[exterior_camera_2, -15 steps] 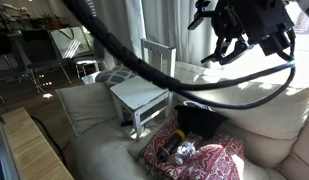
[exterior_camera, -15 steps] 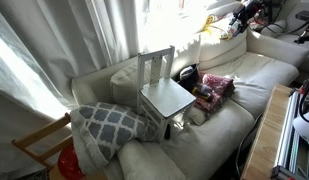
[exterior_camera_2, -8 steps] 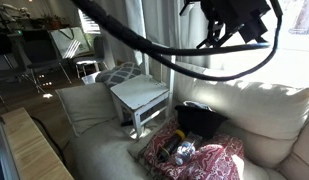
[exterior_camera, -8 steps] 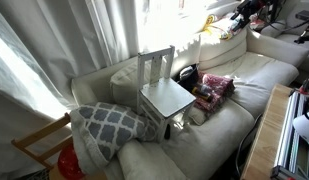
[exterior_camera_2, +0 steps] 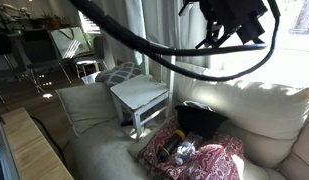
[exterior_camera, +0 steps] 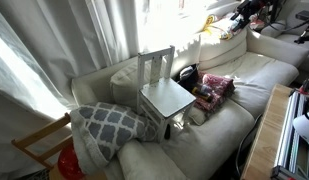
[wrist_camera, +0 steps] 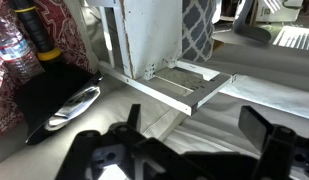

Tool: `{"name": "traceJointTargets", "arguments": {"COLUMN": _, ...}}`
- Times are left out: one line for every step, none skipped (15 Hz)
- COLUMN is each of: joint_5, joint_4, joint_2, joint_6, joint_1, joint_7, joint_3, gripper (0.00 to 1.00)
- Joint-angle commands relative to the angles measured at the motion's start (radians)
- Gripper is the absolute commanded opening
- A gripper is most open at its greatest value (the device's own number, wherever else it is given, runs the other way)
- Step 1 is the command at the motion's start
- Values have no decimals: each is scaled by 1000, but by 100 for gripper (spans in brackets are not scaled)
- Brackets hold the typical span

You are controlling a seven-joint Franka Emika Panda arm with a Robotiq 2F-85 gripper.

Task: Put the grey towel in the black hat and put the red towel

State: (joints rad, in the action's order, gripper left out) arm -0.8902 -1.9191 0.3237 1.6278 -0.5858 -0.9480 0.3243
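Observation:
The black hat [wrist_camera: 44,100] lies flat on the sofa beside the white chair [wrist_camera: 154,40]; both exterior views show it [exterior_camera: 187,74] [exterior_camera_2: 199,118]. A small pale grey cloth [wrist_camera: 74,106], seemingly the grey towel, rests on the hat. The red towel [wrist_camera: 8,70] [exterior_camera_2: 209,160] [exterior_camera: 216,86] is spread next to the hat. My gripper [wrist_camera: 194,128] hangs open and empty high above the sofa seat, well clear of all of them; it also shows in an exterior view [exterior_camera_2: 232,28].
A clear water bottle [wrist_camera: 4,40] and a black-and-yellow flashlight [wrist_camera: 42,40] lie on the red towel. A grey lattice cushion [exterior_camera: 109,122] sits at the sofa's other end. A wooden chair [exterior_camera: 39,148] and a shiny red round object [exterior_camera: 70,164] stand beside the sofa.
The gripper rose and shifted sideways a second ago, then held still. The hat, cloths and chair have not moved.

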Motion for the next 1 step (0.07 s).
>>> {"name": "traceJointTargets", "arguments": {"joint_5": -2, "joint_4": 4, "joint_2": 3, "joint_6": -4, "joint_1": 7, "joint_7": -1, "joint_3": 9, "gripper": 100}}
